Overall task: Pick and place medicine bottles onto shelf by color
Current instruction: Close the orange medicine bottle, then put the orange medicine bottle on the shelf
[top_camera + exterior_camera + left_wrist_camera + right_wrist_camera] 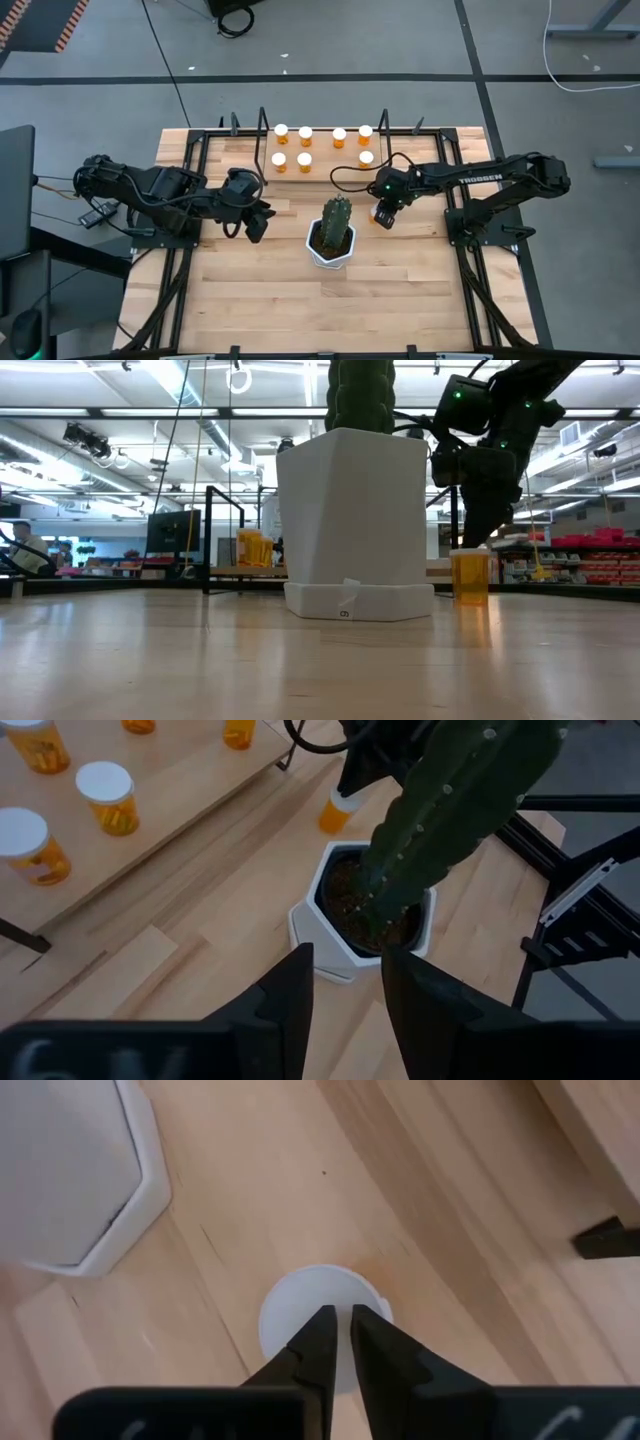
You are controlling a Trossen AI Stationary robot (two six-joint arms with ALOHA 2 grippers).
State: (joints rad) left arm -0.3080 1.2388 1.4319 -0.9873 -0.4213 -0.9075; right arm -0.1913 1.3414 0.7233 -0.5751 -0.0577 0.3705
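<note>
Right pincer (340, 1342) nearly clenched above a bottle (470, 576) beside the cactus pot (352, 520); left pincer (345, 982) released.

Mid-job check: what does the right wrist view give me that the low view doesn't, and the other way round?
Only the right wrist view: the round white cap of the bottle from above, with the right hand directly over it, fingers nearly together, and a black foot of the shelf.
Only the low view: the bottle's orange body standing upright on the table, the cactus in its pot, and orange bottles on the shelf behind.
Both: that one bottle, the white pot beside it, and the wooden table.
</note>
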